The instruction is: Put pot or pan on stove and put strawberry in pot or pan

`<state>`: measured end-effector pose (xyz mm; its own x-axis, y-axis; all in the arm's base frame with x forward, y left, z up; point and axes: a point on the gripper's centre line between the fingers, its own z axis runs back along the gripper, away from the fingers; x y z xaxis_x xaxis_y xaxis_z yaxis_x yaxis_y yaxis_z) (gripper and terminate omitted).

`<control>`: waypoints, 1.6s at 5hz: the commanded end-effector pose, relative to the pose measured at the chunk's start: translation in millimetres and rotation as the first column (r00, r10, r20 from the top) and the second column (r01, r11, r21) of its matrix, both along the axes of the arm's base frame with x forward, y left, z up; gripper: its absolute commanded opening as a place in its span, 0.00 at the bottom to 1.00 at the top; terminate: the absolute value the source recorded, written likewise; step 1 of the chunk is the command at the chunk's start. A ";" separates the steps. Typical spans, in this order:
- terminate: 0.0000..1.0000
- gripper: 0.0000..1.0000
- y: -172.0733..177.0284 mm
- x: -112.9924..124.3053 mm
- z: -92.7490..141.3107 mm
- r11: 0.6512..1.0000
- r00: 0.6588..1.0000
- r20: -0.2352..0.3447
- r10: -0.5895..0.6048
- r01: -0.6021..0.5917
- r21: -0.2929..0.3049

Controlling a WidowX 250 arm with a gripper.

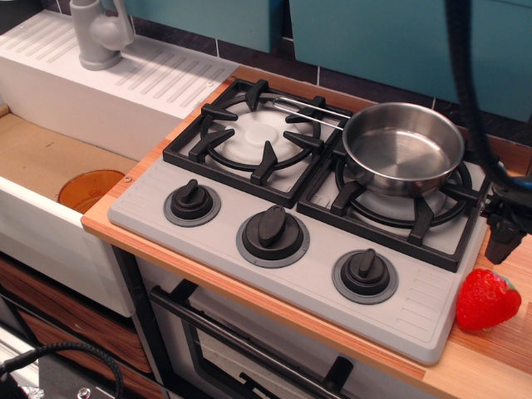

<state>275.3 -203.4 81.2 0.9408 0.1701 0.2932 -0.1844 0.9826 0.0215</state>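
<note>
- Pan (403, 150): shiny steel, low straight walls, sits upright on the right-hand black grate (399, 204) of the stove (274, 274). Inside looks bare; only reflections show.
- Thin wire-loop handle (309, 106) runs out from the pan's rim toward 9–10 o'clock, lying across the back edge of the left grate (253, 137).
- Strawberry (486, 299): glossy red, lying on the wooden counter (507, 349) at about 5 o'clock from the pan, well apart from it. It is just beside the stove's right front corner, off the grey surface. The green top cannot be made out.
- Gripper (503, 241): dark, at the right edge of view, roughly 3–4 o'clock from the pan and near 12 o'clock from the strawberry. It sits just above the berry with a gap between them, not touching. Only part of it is in view; whether its jaws are parted or closed cannot be told. Nothing seen held.
- A dark cable (465, 83) drops from the top edge down toward the gripper, passing just right of the pan's right side.
- Left burner plate (249, 137): pale, round, nothing on it.
- Three black knobs on grey rings along the stove front: left (192, 202), middle (273, 233), right (365, 273).
- At 9 o'clock from the stove: a sink basin (50, 158) with an orange round drain piece (90, 189); grey faucet (100, 33) at 10–11 o'clock on the white ribbed drainboard (158, 75).
- Teal wall panels (374, 37) behind, at 12 o'clock.
</note>
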 end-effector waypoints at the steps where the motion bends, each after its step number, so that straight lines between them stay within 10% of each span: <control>1: 0.00 1.00 2.5 19.2 -4.1 1.000 0.998 0.068 0.001 0.000 -0.019; 8: 0.00 1.00 11.9 13.7 -36.9 0.999 0.990 0.135 0.027 -0.024 -0.026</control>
